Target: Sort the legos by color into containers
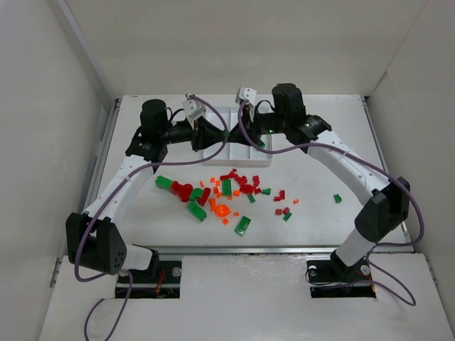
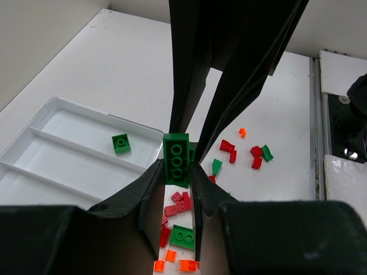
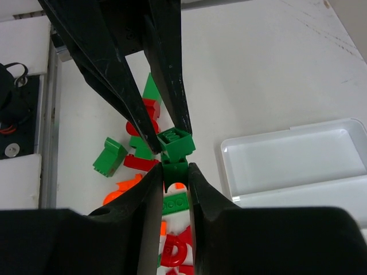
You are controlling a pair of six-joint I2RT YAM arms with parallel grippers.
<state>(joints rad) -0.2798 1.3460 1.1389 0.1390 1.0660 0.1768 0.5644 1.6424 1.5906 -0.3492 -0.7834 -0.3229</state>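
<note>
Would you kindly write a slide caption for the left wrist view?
Two joined green bricks, one pinched by left gripper and one by right gripper; another green piece lies in the white tray.

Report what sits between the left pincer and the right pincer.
Two green legos stuck together, one clamped in the left pincer, with the right pincer gripping the other. Both wrist views show them.

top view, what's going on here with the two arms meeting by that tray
The left pincer grips one of two joined green bricks in the air beside the white tray, and the right pincer pinches the other one. It looks like a handover or a pull-apart. One small green piece lies in a tray compartment; the other red, green and orange legos are scattered on the table.
</note>
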